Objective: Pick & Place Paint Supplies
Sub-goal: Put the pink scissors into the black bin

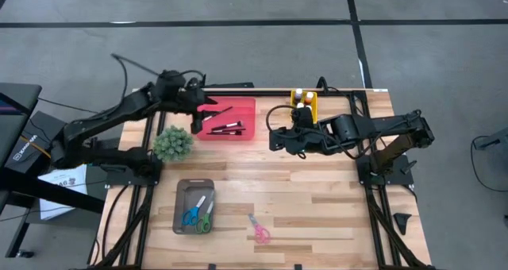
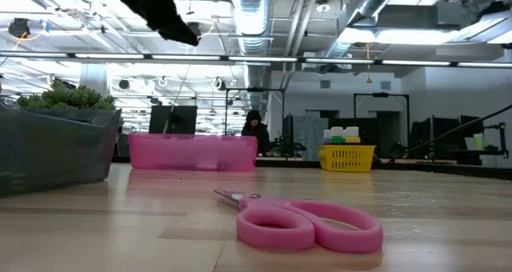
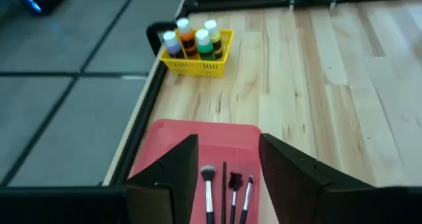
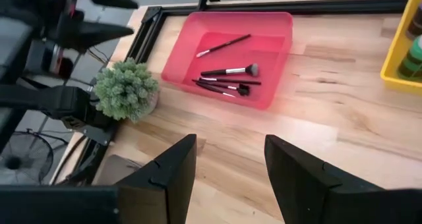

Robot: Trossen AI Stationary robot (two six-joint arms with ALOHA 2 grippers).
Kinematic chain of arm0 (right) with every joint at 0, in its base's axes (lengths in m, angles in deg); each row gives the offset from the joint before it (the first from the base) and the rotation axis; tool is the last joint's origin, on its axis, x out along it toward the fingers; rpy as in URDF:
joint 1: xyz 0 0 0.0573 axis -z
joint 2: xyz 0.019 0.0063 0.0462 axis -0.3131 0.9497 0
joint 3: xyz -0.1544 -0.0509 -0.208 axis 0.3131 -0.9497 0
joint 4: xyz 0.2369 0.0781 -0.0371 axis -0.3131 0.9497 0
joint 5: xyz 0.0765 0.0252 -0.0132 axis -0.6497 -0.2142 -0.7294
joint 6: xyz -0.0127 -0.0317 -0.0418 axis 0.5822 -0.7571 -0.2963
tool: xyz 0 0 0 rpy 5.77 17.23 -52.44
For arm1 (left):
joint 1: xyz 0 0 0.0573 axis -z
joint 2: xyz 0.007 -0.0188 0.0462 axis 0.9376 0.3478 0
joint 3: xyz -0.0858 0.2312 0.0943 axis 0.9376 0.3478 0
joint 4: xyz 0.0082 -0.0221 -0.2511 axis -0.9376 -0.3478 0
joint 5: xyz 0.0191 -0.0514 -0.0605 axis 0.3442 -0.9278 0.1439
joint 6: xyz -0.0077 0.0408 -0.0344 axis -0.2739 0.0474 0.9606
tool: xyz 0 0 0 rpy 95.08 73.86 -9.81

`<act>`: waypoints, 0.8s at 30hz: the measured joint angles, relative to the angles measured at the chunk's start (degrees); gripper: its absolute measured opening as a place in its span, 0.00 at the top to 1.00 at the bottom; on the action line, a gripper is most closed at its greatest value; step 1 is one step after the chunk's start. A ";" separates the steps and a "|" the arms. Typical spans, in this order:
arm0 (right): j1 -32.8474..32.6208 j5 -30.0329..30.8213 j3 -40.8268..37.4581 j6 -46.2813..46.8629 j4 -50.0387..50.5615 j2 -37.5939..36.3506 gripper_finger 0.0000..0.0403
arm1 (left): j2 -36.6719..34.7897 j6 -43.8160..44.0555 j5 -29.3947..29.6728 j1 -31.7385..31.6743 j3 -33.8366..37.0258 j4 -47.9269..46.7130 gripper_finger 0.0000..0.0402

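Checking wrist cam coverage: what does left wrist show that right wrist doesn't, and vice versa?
Only left wrist: four paint bottles with their caps, standing in the yellow basket. Only right wrist: the fuzzy green plant, the whole red tray and the left arm. Both: the brushes in the red tray, the wooden table, and each arm's own open fingers.

- We see dark-handled brushes lying flat in the pink tray.
- We see paint bottles standing upright in the yellow basket.

The red tray holds 5 brushes. The yellow basket holds 4 paint bottles. 3 pairs of scissors lie out.
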 joint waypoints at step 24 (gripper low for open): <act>-3.14 -2.65 0.02 11.02 3.82 1.64 0.57 | -19.41 8.43 0.04 0.00 7.74 10.70 0.63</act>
